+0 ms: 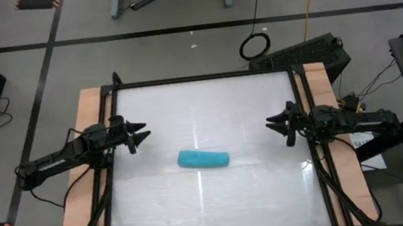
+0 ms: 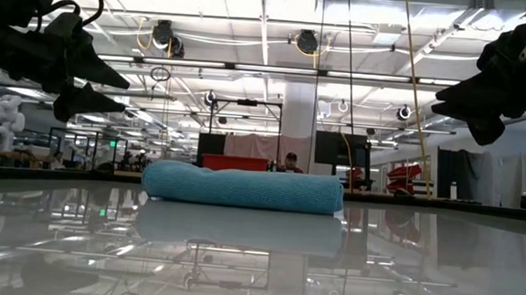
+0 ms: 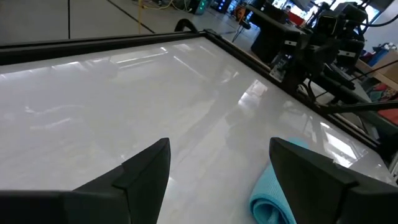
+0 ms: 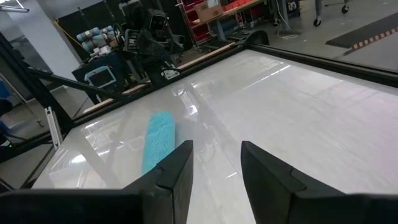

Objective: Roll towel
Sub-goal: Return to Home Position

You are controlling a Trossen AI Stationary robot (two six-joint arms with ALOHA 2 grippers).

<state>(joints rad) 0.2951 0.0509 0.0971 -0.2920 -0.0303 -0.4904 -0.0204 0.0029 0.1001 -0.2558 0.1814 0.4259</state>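
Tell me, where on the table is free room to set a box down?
The table is bare along its far edge and along the near edge before the towel. The patches between the towel and each gripper are free too. Crowded: only the middle, where the towel lies, and the sides, where the left gripper and right gripper hover.

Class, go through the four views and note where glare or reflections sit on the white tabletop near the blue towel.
High view: a pale glare streak runs down the table to the towel. Low view: the glossy top mirrors ceiling lights and the towel. Left wrist view: bright patches near the opposite edge. Right wrist view: glints beside the towel.
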